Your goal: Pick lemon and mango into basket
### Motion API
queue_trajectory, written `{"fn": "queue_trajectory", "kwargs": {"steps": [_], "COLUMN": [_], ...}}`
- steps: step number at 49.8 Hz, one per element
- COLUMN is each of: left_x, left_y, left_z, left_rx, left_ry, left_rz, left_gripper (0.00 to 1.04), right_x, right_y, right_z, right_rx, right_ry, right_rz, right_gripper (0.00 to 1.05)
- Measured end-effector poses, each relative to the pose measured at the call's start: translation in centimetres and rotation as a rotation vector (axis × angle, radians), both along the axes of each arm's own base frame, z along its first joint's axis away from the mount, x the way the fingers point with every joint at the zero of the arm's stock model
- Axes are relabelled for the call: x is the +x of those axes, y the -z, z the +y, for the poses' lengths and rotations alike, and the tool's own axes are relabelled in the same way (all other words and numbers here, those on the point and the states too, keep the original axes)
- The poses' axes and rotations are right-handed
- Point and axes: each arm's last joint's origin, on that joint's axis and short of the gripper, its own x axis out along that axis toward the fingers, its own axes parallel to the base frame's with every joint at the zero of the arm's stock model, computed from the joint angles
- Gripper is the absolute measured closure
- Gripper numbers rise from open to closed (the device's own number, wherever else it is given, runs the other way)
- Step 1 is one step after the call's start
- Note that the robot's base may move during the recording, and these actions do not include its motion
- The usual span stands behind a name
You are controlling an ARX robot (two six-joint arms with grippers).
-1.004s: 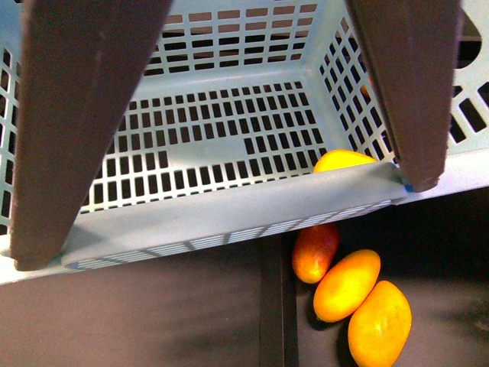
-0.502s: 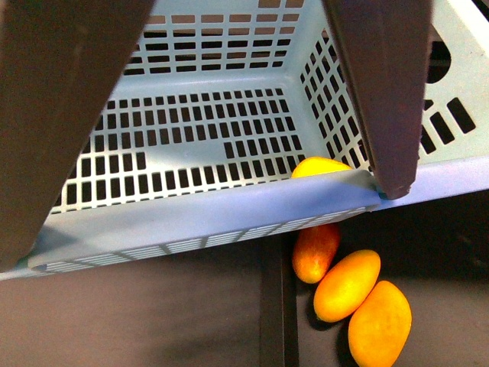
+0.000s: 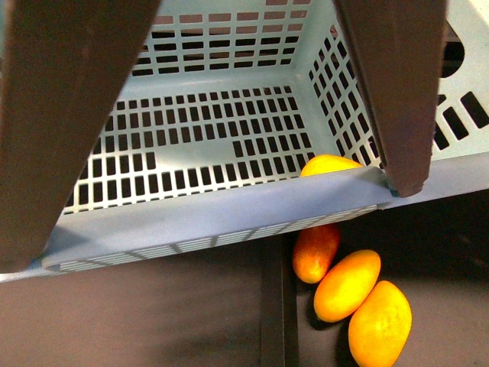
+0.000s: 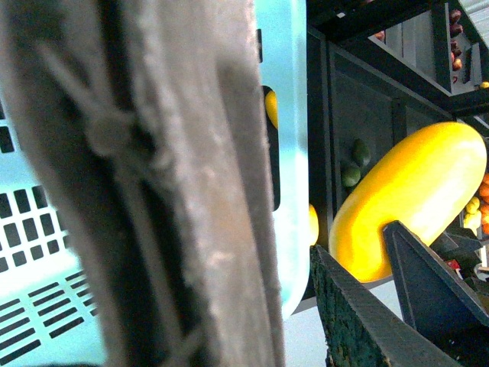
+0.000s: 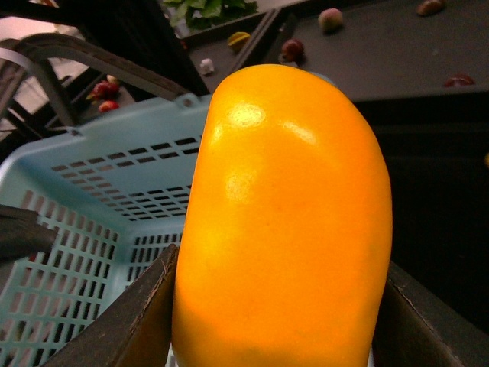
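Where the mango (image 5: 283,191) sits, the right gripper (image 5: 281,264) clamps it between both fingers (image 5: 130,321), the basket (image 5: 114,145) open just beyond; the lemon (image 4: 412,191) lies against the left gripper (image 4: 386,267), whose hold I cannot tell; three other mangoes (image 3: 348,284) lie on the bench (image 3: 153,321) beside the basket.

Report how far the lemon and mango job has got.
Done: nothing sure. The visible basket floor shows no fruit. A yellow fruit peeks over its near rim; whether it lies inside, I cannot tell. In hand: the right fingers clamp the mango. A lemon shows by the left fingers, grip unclear. Left: likely both fruits into the basket.
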Motion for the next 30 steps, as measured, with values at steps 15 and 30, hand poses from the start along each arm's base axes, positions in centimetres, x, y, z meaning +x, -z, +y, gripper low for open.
{"fn": "queue_trajectory", "kwargs": {"steps": [15,30], "left_x": [0.0,0.0], "left_y": [0.0,0.0], "left_z": [0.0,0.0], "left_rx": [0.001,0.0], "left_ry": [-0.001,0.0], "left_rz": [-0.001,0.0], "left_gripper": [0.77,0.77], "right_x": [2.1,2.9], "right_y": [0.4,2.0], "right_z": [5.3,6.5], "right_rx": [0.005,-0.021], "right_ry": [-0.039,-0.042], "right_rz": [0.001,0.052], "right_gripper": [0.45,0.26]}}
